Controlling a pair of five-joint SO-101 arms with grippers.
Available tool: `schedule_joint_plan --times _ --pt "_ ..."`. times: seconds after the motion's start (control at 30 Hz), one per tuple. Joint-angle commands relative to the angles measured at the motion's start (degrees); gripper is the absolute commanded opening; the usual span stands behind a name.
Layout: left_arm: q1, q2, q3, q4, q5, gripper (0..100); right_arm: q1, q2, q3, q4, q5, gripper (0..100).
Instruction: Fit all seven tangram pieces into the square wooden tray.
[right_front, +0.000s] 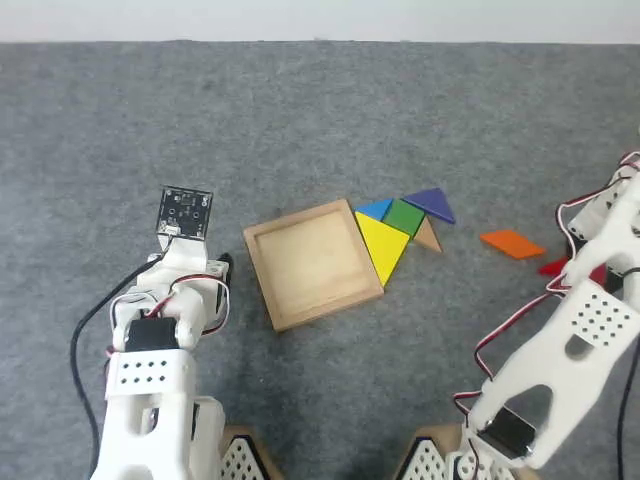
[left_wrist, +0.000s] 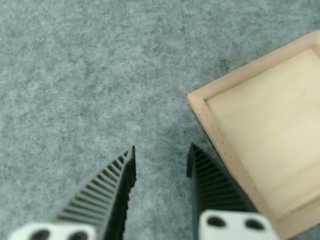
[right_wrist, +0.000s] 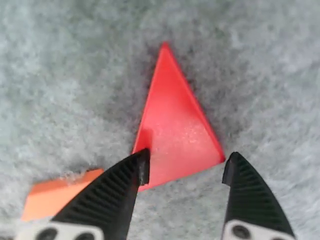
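Now: red triangle (right_wrist: 175, 130) flat on the grey felt (right_front: 300, 120), well apart from the empty square wooden tray (right_front: 330, 308), orange piece (right_wrist: 55, 197) just beside. Straddled at its wide end by the right gripper (right_wrist: 186, 165), fingers spread, one tip overlapping the edge. Best to nudge sideways until both tips clear the edges, then lower straight and pinch across the wide end, low on the sides. Keep off the orange piece. Probably worth using the left gripper (left_wrist: 161, 150), fingers likewise spread, hovering just beside the tray's corner, to brace the tray on delivery.
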Motion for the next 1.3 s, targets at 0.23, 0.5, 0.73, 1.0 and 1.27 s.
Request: schedule_joint_plan --times 0.23,0.5,0.73,1.0,1.27 --pt "0.4 0.3 -0.4 -1.1 -0.5 17 -0.7 -1.1 0.3 -7.1 -8.7 25.5" --pt "0.3 0.3 -0.4 -1.1 -0.5 17 -0.7 2.5 0.0 -11.4 -8.4 25.6" --pt "0.3 0.3 -0.4 -1.1 -0.5 17 -1.9 5.3 -0.1 -14.0 -3.2 25.6" --pt "0.2 0.3 -0.4 -1.1 -0.5 17 -5.1 5.2 -0.1 -14.2 1.1 25.6" --pt "0.2 0.3 -0.4 -1.1 -0.5 17 -7.3 5.7 -2.1 -13.7 6.5 25.6"
